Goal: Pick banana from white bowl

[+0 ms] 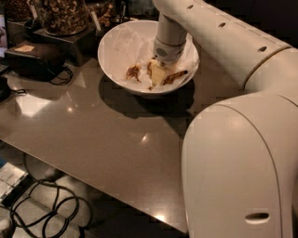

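Note:
The white bowl with its crinkled white paper lining stands at the far side of the dark table. The banana lies inside it on the right. Its pale yellow flesh shows below the fingers and its brown-speckled peel to the right; the rest is hidden under the gripper. My gripper reaches straight down into the bowl and sits right on the banana. A small crumpled brown scrap lies in the bowl to the left of the gripper.
Clear jars of brown snacks stand behind the bowl at the back left. A black case with a cord lies left of the bowl. My white arm and base fill the right side. Cables lie on the floor below the table's near edge.

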Robot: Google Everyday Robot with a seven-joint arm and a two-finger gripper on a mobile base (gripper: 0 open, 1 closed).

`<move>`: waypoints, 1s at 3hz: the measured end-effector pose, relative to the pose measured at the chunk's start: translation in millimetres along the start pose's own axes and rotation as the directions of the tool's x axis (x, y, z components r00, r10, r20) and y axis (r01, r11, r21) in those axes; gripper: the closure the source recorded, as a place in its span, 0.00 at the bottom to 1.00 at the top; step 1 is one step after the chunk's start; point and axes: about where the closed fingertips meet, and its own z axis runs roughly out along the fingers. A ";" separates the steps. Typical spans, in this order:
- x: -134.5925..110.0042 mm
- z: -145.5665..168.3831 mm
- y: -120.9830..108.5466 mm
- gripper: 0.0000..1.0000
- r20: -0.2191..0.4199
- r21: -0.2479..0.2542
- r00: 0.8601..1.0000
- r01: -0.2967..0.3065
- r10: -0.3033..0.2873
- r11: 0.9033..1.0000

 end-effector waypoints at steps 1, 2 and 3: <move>1.3 -3.3 3.7 0.87 0.009 0.013 1.000 0.010 -0.010 1.000; 1.3 -3.4 3.7 1.00 0.009 0.013 1.000 0.010 -0.011 1.000; 0.3 -12.0 7.2 1.00 0.039 0.009 0.998 0.045 -0.045 0.999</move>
